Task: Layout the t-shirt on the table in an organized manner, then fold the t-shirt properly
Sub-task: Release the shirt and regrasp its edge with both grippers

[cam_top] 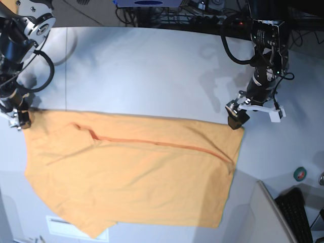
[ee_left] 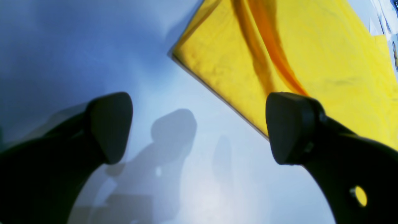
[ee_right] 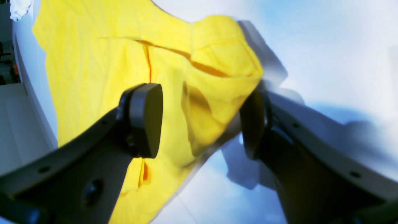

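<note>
The orange-yellow t-shirt (cam_top: 136, 172) lies spread on the light-grey table (cam_top: 152, 71), with a long crease running across it. My left gripper (ee_left: 199, 127) is open and empty, hovering at the shirt's far right corner (ee_left: 279, 46); one fingertip (ee_left: 289, 127) overlaps the cloth's edge. In the base view this gripper (cam_top: 235, 120) sits at that corner. My right gripper (ee_right: 199, 123) is open, with a bunched fold of the shirt (ee_right: 214, 93) between its wide-apart jaws. In the base view it (cam_top: 20, 119) is at the shirt's far left corner.
A slanted grey panel (cam_top: 258, 212) stands at the front right beside a keyboard (cam_top: 296, 212). A green tape roll (cam_top: 300, 173) lies at the right edge. Cables (cam_top: 202, 10) run along the back. A white label (cam_top: 66, 225) sits under the shirt's front edge.
</note>
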Robot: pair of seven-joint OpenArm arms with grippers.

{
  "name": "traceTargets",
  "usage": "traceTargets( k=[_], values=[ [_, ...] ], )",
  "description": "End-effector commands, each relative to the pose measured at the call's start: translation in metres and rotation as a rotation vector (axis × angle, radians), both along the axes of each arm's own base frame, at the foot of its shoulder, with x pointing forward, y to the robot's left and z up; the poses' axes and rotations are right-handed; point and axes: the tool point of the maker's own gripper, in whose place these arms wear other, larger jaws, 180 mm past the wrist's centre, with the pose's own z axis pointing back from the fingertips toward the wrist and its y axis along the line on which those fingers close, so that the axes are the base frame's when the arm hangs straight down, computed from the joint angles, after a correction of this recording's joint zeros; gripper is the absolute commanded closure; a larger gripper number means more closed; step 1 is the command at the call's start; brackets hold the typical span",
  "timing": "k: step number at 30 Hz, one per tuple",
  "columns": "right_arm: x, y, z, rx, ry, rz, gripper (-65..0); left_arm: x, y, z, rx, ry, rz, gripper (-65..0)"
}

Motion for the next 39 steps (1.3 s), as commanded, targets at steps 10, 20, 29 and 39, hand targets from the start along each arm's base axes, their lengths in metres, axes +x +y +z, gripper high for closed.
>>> traceTargets(
  k=[10,20,29,39],
  values=[
    [-0.006,0.002,-0.018,0.031,0.065,-0.011,0.0,0.030,0.009,-0.005,-0.028,-0.008,0.036,-64.7],
    [-0.004,0.003,-0.019,0.041,0.066,-0.009,0.0,0.053,0.007,-0.019,-0.072,0.030,0.058,-64.5],
    [-0.002,0.003,-0.018,0.041,0.061,-0.011,0.0,0.057,0.003,-0.034,-0.104,0.076,0.074,-45.4],
    [-0.002,0.003,-0.017,0.040,0.060,-0.011,0.0,0.059,0.003,-0.033,-0.105,0.072,0.075,-39.8]
  ],
)
